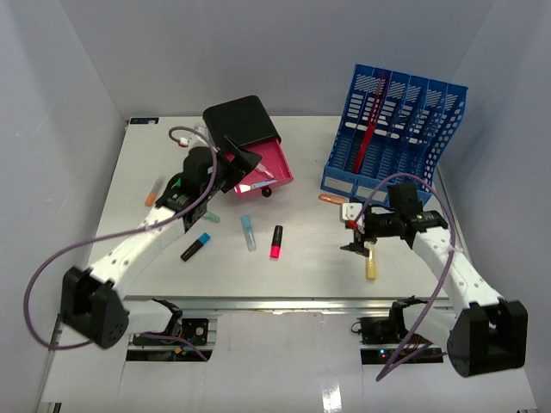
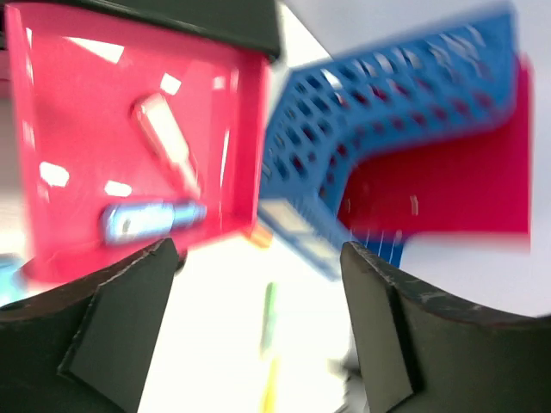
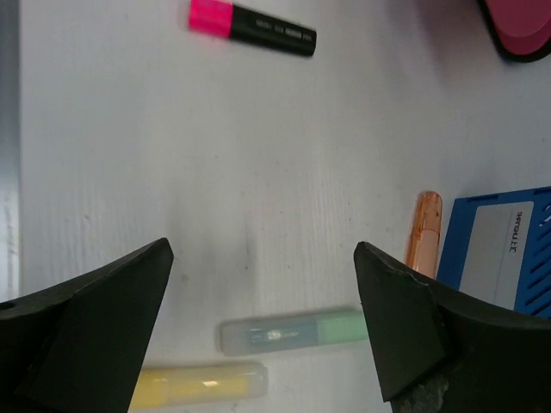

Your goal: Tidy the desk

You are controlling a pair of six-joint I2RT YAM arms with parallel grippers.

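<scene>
The white desk (image 1: 301,271) has highlighters scattered on it. My left gripper (image 1: 244,162) hangs open and empty just in front of the open pink drawer (image 1: 267,163). In the left wrist view the left gripper (image 2: 258,331) faces the drawer (image 2: 69,112), which holds a blue marker (image 2: 151,219) and a pale pen (image 2: 168,142). My right gripper (image 1: 353,237) is open low over a green marker (image 3: 293,331), which lies between its fingers in the right wrist view; the right gripper (image 3: 263,292) holds nothing. A yellow marker (image 3: 198,385) lies just beside the green one.
The blue file rack (image 1: 392,138) stands at the back right, with an orange marker (image 1: 331,200) at its foot. A black-pink marker (image 1: 276,241), a light blue one (image 1: 248,232) and a black-blue one (image 1: 196,247) lie mid-desk. The black drawer unit (image 1: 241,120) sits behind the drawer.
</scene>
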